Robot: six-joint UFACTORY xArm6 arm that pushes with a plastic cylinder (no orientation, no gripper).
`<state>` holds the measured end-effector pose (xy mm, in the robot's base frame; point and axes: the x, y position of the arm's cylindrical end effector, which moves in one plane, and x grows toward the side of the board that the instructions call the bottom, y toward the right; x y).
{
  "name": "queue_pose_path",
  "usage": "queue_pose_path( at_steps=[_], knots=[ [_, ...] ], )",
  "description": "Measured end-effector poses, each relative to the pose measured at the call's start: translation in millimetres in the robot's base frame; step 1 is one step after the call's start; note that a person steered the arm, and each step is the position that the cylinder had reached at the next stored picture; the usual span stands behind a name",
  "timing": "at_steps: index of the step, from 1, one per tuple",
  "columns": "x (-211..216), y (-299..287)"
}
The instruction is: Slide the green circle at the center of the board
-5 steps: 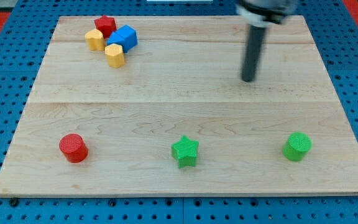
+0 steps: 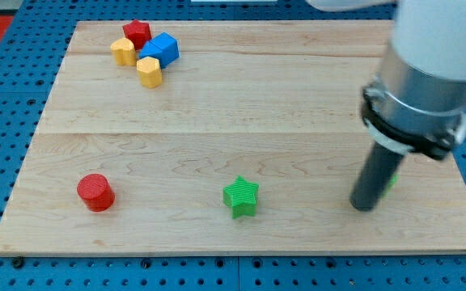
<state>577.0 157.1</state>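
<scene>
The green circle (image 2: 392,181) lies near the board's lower right and is almost wholly hidden behind my rod; only a green sliver shows at the rod's right side. My tip (image 2: 364,207) rests on the wooden board (image 2: 241,121), just left of and below that sliver, touching or nearly touching the circle. The arm's grey body fills the view's upper right.
A green star (image 2: 241,197) sits at bottom centre and a red circle (image 2: 95,192) at bottom left. At top left cluster a red block (image 2: 137,33), two blue blocks (image 2: 162,48) and two yellow blocks (image 2: 123,52) (image 2: 149,71).
My rod has moved from the upper right of the board down toward the view's bottom right, now covering the green circle. No block has visibly moved.
</scene>
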Motion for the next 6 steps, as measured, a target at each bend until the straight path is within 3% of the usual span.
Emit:
queue_pose_path(
  at_steps=[1, 2, 3, 4, 5, 6],
  knots=[
    [9, 20],
    [-5, 84],
    [-62, -2],
    [-93, -30],
    [-97, -11],
    [-128, -78]
  ],
)
